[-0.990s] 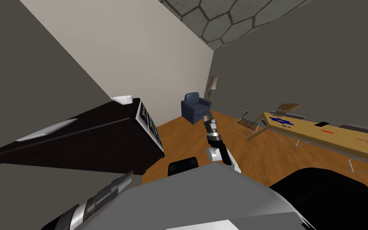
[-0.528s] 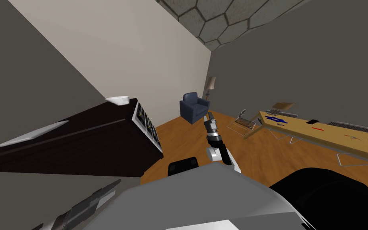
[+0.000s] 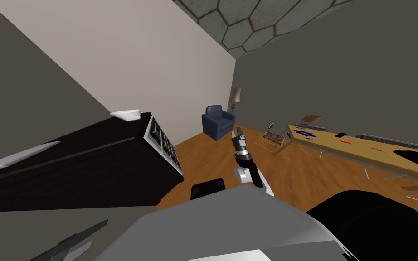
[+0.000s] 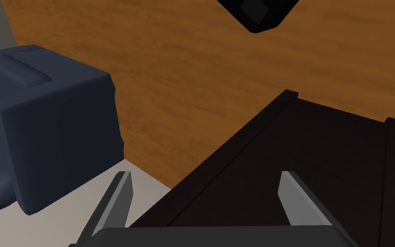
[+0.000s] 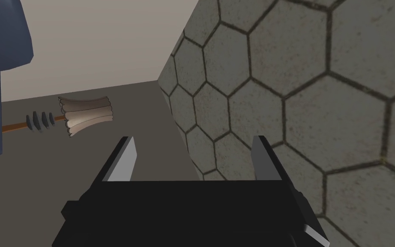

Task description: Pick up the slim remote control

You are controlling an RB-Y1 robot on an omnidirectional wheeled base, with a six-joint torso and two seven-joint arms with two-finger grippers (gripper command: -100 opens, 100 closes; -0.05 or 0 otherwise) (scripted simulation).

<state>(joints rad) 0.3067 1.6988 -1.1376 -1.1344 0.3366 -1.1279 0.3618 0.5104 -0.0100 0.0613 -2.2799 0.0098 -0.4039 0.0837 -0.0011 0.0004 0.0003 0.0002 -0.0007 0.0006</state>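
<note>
Far to my right in the head view, on the long wooden table (image 3: pixel 376 153), lies a small dark slab, which I take for the slim remote control (image 3: pixel 340 134). From the wrist, my left gripper (image 4: pixel 207 201) gapes wide and empty over a dark cabinet (image 4: pixel 321 146) beside a blue armchair (image 4: pixel 51 124). My right gripper (image 5: pixel 194 161) is spread wide too, holding nothing.

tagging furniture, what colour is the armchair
The armchair is dark navy blue, best seen in the left wrist view.

A living room: armchair (image 3: pixel 218 121), floor lamp (image 3: pixel 235 95), table (image 3: pixel 362 148).
</note>
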